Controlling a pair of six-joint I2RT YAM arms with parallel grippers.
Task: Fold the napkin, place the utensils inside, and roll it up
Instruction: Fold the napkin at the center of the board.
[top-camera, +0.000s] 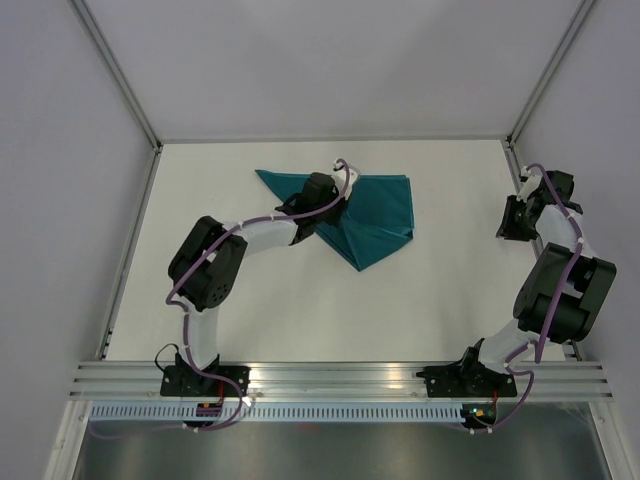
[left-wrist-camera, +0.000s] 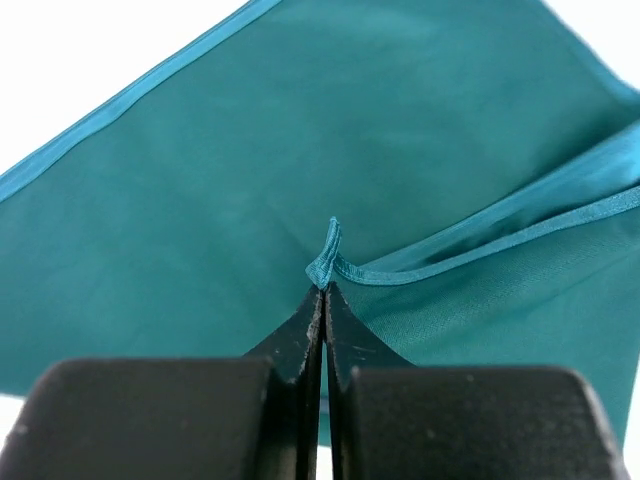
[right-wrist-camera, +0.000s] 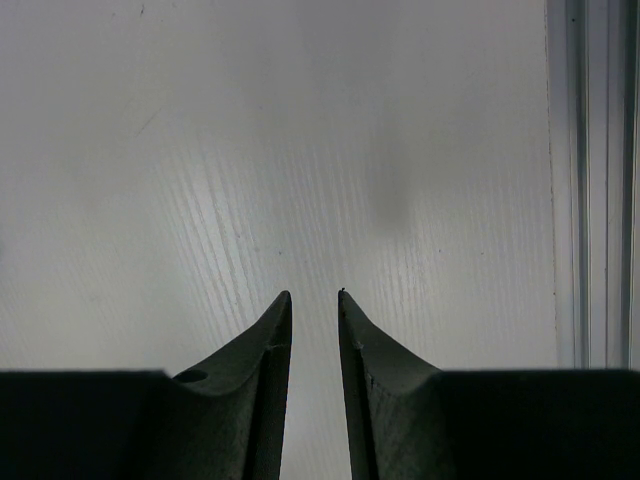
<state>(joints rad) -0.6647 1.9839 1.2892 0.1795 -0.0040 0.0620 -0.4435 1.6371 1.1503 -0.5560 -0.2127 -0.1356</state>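
Observation:
The teal napkin (top-camera: 375, 215) lies partly folded on the white table, far centre. My left gripper (top-camera: 322, 190) is over its left part, shut on a hemmed corner of the napkin (left-wrist-camera: 325, 262) that sticks up between the fingertips. The cloth fills the left wrist view, with a folded layer's hems (left-wrist-camera: 520, 225) running to the right. My right gripper (top-camera: 513, 218) is at the table's far right, slightly open and empty above bare table (right-wrist-camera: 312, 295). The dark blue utensil is not in view.
A metal frame rail (right-wrist-camera: 590, 180) runs along the table's right edge beside my right gripper. Grey walls enclose the table on the left, far and right sides. An aluminium rail (top-camera: 340, 378) holds the arm bases at the near edge.

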